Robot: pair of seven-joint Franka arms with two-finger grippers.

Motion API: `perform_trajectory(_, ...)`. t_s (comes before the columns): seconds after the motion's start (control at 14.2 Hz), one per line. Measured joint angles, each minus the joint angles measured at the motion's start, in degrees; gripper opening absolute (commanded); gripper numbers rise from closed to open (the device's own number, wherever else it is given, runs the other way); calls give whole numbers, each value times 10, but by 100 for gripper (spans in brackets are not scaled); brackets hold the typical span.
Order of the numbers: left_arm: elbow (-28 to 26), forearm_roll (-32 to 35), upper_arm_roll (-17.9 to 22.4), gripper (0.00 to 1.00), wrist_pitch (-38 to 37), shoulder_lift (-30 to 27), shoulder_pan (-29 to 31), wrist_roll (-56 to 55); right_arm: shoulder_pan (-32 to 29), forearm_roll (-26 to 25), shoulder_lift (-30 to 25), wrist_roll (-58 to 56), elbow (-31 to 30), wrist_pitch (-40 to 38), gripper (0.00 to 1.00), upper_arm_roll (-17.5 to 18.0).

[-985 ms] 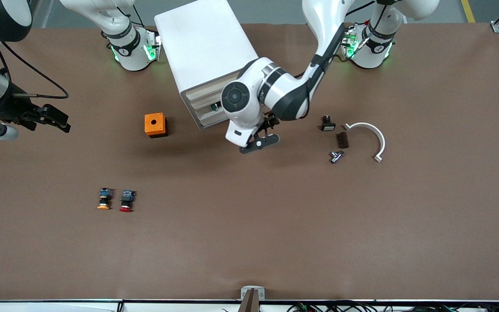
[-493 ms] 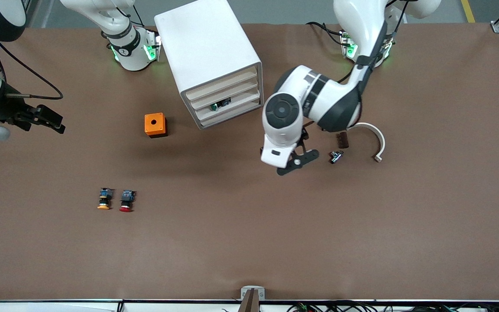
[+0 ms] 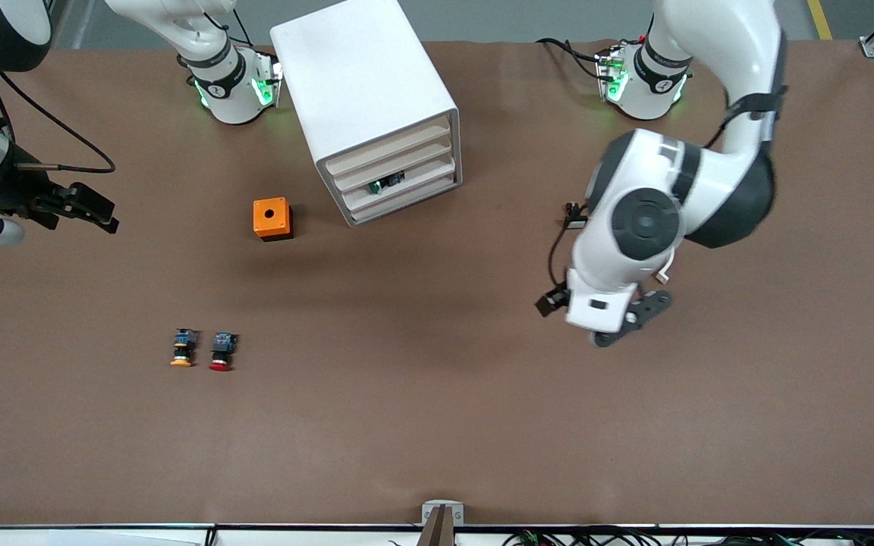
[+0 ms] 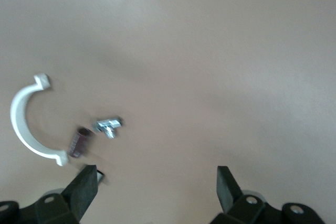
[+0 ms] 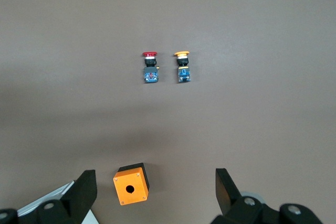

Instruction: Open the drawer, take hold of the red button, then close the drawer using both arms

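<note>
The white cabinet (image 3: 365,91) stands toward the robots' bases. Its top drawer (image 3: 391,153) sits flush with the two drawers below it. The red-capped button (image 3: 220,353) lies on the table nearer the front camera, beside a yellow-capped one (image 3: 182,349). In the right wrist view the button (image 5: 150,67) is well away from the fingers. My right gripper (image 3: 105,211) hangs open and empty over the right arm's end of the table; its wrist view shows it (image 5: 152,188) by the orange box. My left gripper (image 3: 593,314) is open and empty (image 4: 155,183) over bare table near small parts.
An orange box with a hole (image 3: 272,218) sits beside the cabinet. A dark and green part (image 3: 385,183) shows in a lower drawer. A white curved clamp (image 4: 23,124), a silver piece (image 4: 107,125) and a brown piece (image 4: 79,141) lie near the left gripper.
My left arm has swung away from the cabinet front toward the left arm's end of the table, uncovering the drawers. The right gripper has barely shifted.
</note>
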Motion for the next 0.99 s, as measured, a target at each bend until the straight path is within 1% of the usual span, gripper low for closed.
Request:
perform_trajectory(0.21,-1,0,-1,100,-4,-13,54,24,0,0,0,0,0,0,100,1)
perform_trajectory(0.42,-1,0,-1,100,-10,-26,94,52,0,0,0,0,0,0,100,2)
perform_trajectory(0.99,-1,0,0,100,-32,-93,189,192,0,0,0,2,0,0,100,5)
